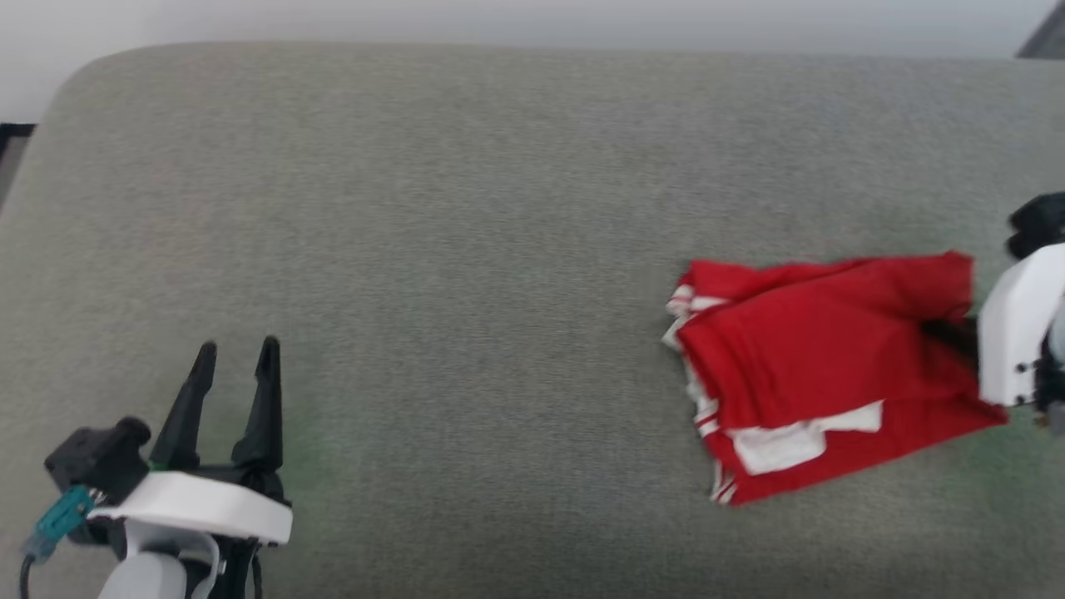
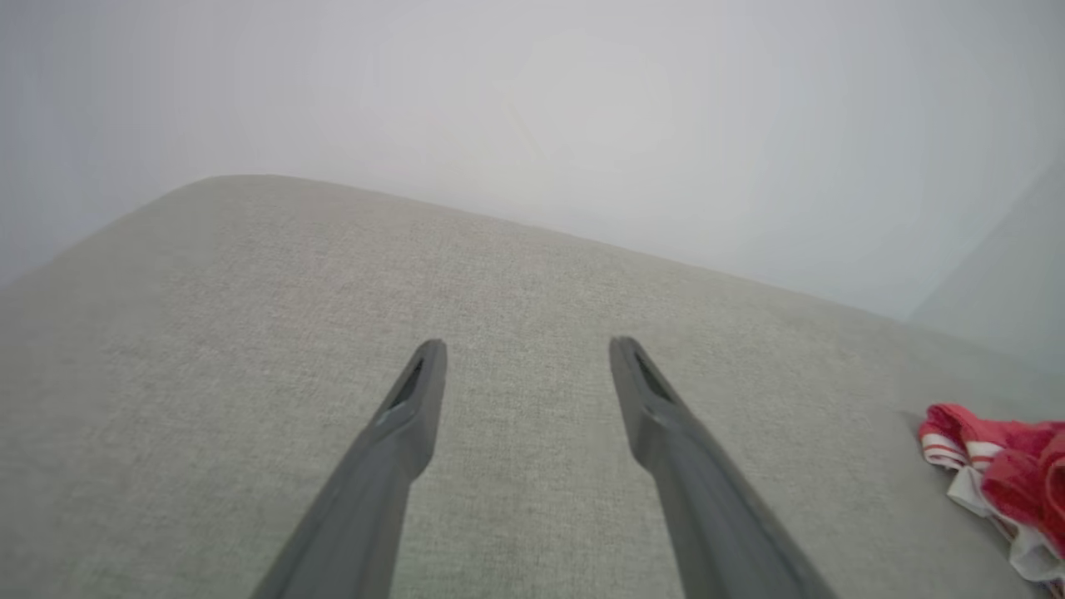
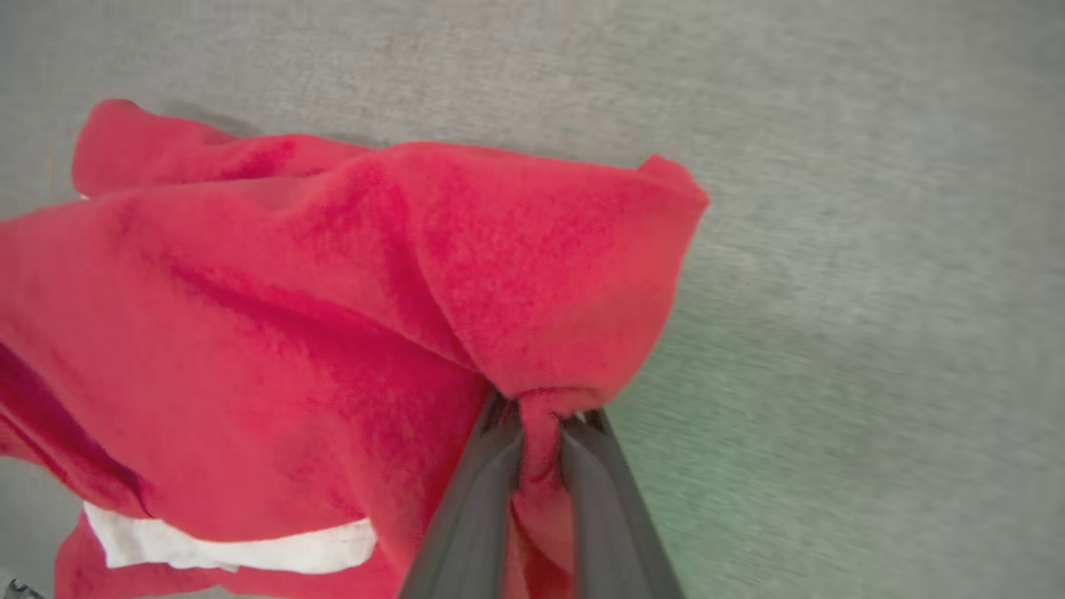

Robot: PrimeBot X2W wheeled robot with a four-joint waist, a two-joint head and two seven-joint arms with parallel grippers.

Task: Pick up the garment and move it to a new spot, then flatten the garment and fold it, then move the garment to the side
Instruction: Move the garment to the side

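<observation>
Lying where, the shirt?

On the right side of the grey cushion, bunched and loosely doubled over. A white sleeve shows on its near side, and striped trim runs along its left edge.

And what has hold of it?

The right gripper, coming in from the right. Its two fingers are pinched together on the shirt's right edge, with a tuck of red cloth squeezed between them. In the right wrist view the fabric draws up into a peak at that pinch, and the rest spreads away to the left.

What about the other arm?

The left gripper sits at the near left, well apart from the shirt. Its fingers stand parted with nothing between them, only bare cushion beyond. The tips do not touch the cushion. From its wrist view, the shirt's striped edge peeks in at the far right.
</observation>
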